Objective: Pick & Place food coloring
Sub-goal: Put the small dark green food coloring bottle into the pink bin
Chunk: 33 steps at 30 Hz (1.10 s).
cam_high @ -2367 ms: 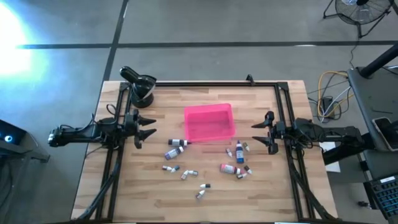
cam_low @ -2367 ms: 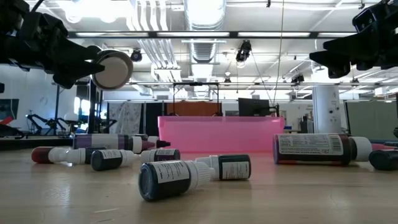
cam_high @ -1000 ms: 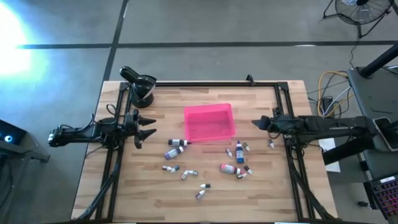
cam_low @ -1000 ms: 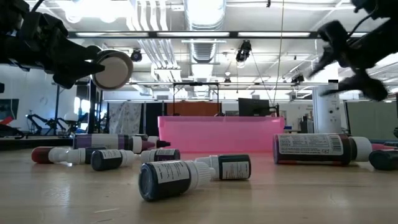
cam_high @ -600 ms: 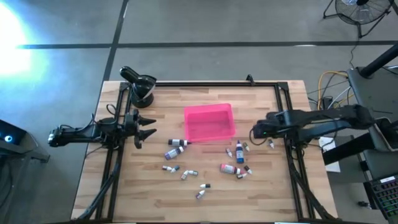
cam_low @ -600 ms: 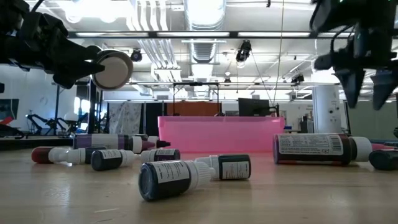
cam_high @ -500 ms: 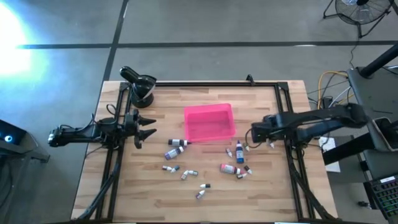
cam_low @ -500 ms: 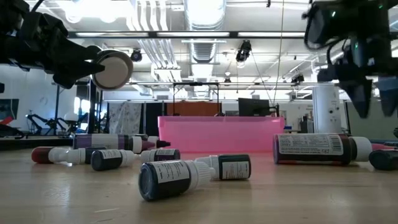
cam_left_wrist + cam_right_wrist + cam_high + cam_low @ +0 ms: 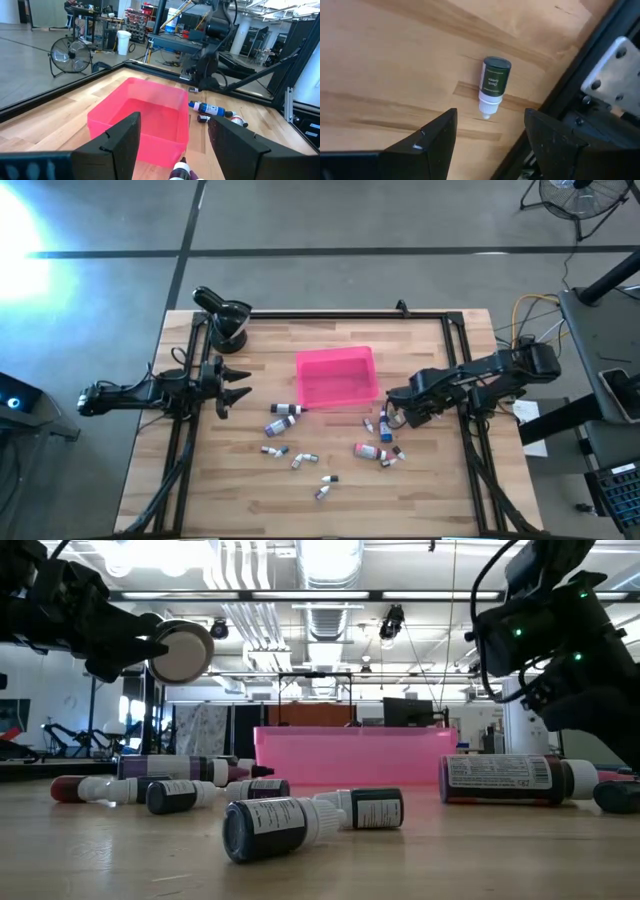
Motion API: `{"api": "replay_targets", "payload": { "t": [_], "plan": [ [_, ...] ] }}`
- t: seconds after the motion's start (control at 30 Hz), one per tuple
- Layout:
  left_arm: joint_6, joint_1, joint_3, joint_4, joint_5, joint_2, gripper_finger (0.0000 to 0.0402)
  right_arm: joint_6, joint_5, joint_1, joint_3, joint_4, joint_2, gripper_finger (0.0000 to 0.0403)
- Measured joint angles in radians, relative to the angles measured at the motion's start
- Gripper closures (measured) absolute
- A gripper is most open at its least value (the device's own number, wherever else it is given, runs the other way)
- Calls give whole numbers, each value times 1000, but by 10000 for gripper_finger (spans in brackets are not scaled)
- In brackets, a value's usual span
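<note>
Several tiny food coloring bottles lie on their sides on the wooden table, nearer than the pink tray. They also show in the low view. My right gripper is open and points down over the table's right part. Its wrist view shows one dark green bottle with a white cap lying between and beyond the fingers, untouched, beside the black frame rail. My left gripper waits open and empty at the table's left, aimed at the tray.
A black frame rail runs close beside the green bottle. More rails run along the table's sides. A black device on a stand sits at the far left corner. A large dark bottle lies right of the tray in the low view.
My right gripper has swung from level, pointing toward the table's left, to pointing down. It has gone down toward the table and toward the bottles near its right rail. The bottles and tray have stayed put.
</note>
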Motion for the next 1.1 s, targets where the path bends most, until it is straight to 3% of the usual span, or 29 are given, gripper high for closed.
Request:
{"api": "replay_targets", "payload": {
  "t": [0.23,0.57,1.1],
  "plan": [
    [0,0,0,0,0,0,193,-175,-48,-100,-37,69,28,179],
    [0,0,0,0,0,0,193,-299,-111,-260,-110,118,17,179],
    [0,0,0,0,0,0,193,-319,-144,-269,-123,137,2,202]
  ]
}}
